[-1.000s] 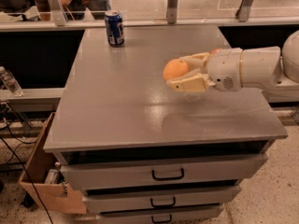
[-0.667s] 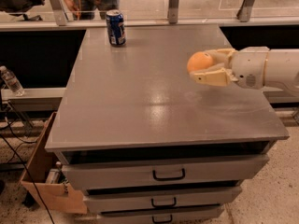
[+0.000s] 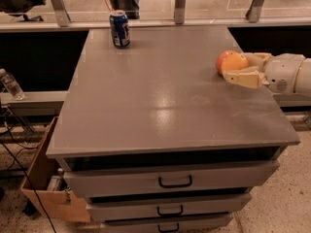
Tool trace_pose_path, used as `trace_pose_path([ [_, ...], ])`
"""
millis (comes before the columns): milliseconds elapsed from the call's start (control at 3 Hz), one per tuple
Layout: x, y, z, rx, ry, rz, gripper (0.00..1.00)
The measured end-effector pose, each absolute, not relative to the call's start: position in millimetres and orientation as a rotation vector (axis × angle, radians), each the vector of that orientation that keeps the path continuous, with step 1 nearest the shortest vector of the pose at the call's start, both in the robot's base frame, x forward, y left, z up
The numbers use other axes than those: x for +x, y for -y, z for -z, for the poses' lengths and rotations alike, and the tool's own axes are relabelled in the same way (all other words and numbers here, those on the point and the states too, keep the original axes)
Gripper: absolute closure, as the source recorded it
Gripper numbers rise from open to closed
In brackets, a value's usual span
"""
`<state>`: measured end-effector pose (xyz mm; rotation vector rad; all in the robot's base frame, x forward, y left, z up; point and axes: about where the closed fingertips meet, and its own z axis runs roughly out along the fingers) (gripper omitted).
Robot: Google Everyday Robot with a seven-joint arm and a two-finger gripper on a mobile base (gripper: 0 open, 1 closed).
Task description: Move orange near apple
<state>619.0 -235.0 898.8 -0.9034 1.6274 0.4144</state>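
My gripper (image 3: 237, 67) reaches in from the right edge of the camera view, over the right side of the grey table (image 3: 160, 101). Its cream fingers (image 3: 241, 77) are shut on the pale orange (image 3: 237, 62), holding it at or just above the tabletop. A reddish round fruit, apparently the apple (image 3: 220, 60), shows just left of and behind the orange. It is touching or nearly touching the orange and mostly hidden by it.
A blue soda can (image 3: 119, 29) stands upright at the far left of the table. Drawers (image 3: 175, 181) run below the front edge. A cardboard box (image 3: 46, 188) sits on the floor at the left. A plastic bottle (image 3: 10, 84) stands on a low ledge at the left.
My gripper has carried the orange to the right, from the middle right of the table toward its right edge. The reddish fruit now shows beside the orange.
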Motion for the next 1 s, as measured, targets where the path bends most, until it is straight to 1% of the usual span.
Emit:
trace_pose_path([
  [667, 627.8, 261.5, -881.5, -0.874, -1.663, -0.425, 1.0],
  [1000, 626.4, 264.8, -870.4, -0.88, -1.696, -0.449, 0.85],
])
